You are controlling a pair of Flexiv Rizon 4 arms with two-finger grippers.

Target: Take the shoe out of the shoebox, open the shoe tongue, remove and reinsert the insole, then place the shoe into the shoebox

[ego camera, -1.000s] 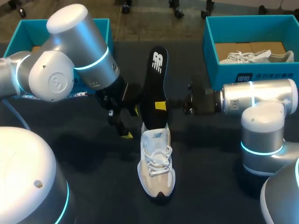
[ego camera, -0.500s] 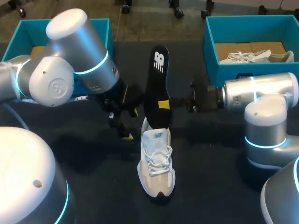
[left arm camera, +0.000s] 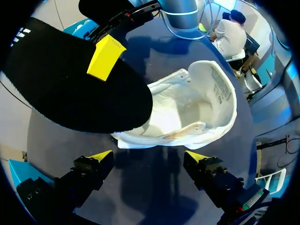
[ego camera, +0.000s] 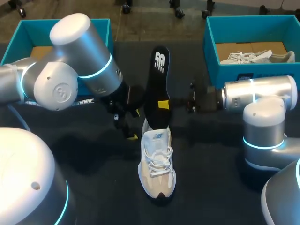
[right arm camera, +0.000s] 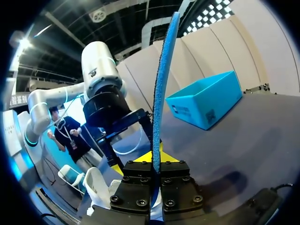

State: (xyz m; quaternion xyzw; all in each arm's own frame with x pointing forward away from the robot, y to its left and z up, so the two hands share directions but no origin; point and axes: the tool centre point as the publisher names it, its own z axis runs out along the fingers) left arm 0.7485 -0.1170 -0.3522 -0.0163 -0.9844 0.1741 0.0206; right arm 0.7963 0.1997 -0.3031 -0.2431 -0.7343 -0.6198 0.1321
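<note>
Your left gripper (ego camera: 135, 124) sits fingers apart and empty, just left of the heel of the white lace-up sneaker (ego camera: 157, 164) on the black table (ego camera: 211, 187). The black foam insole (ego camera: 157, 84) has one end above the heel opening, its long axis in line with the shoe. Your right gripper (ego camera: 162, 105) is clamped on its edge, so the push-in looks like that arm's job.

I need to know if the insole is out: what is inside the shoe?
The shoe shows bare pale lining beside its tongue. The black insole, held by the right tool, covers the heel end, but its tip is above the opening, not inside.
</note>
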